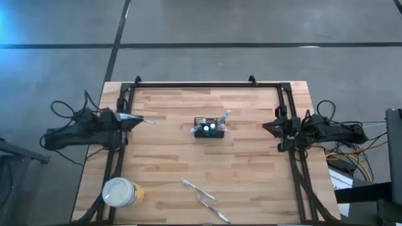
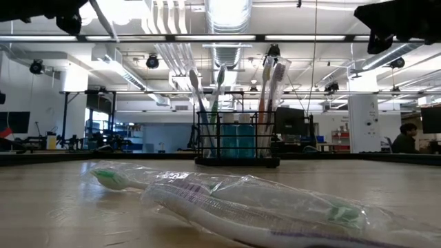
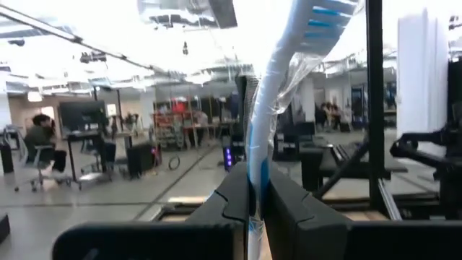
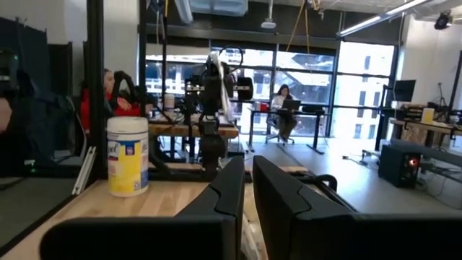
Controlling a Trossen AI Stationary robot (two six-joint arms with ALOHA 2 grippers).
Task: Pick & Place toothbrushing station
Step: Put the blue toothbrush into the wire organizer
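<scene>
The toothbrushing station (image 1: 209,129) is a small black slatted holder standing at the table's middle. In the low view (image 2: 238,141) several toothbrushes stand upright in it. My left gripper (image 1: 130,118) is at the table's left side, above the surface, shut on a white and blue toothbrush (image 1: 143,120) in a clear wrapper. My right gripper (image 1: 269,126) waits at the table's right side, shut and empty (image 4: 247,195). Two more wrapped toothbrushes (image 1: 198,189) (image 1: 212,209) lie flat on the table near its front edge. My left gripper pinches the wrapped toothbrush's handle (image 3: 255,177) between its two fingers. The fingers are about level and point toward the table's right. The brush runs on past the fingertips toward the station, its blue-bristled head (image 3: 321,13) free. It is lifted clear of the table.
A round yellow cup with a white lid (image 1: 119,192) stands at the front left corner and also shows in the right wrist view (image 4: 128,155). A black frame (image 1: 207,84) runs along the table's far and side edges. Bare wood lies between the station and each gripper.
</scene>
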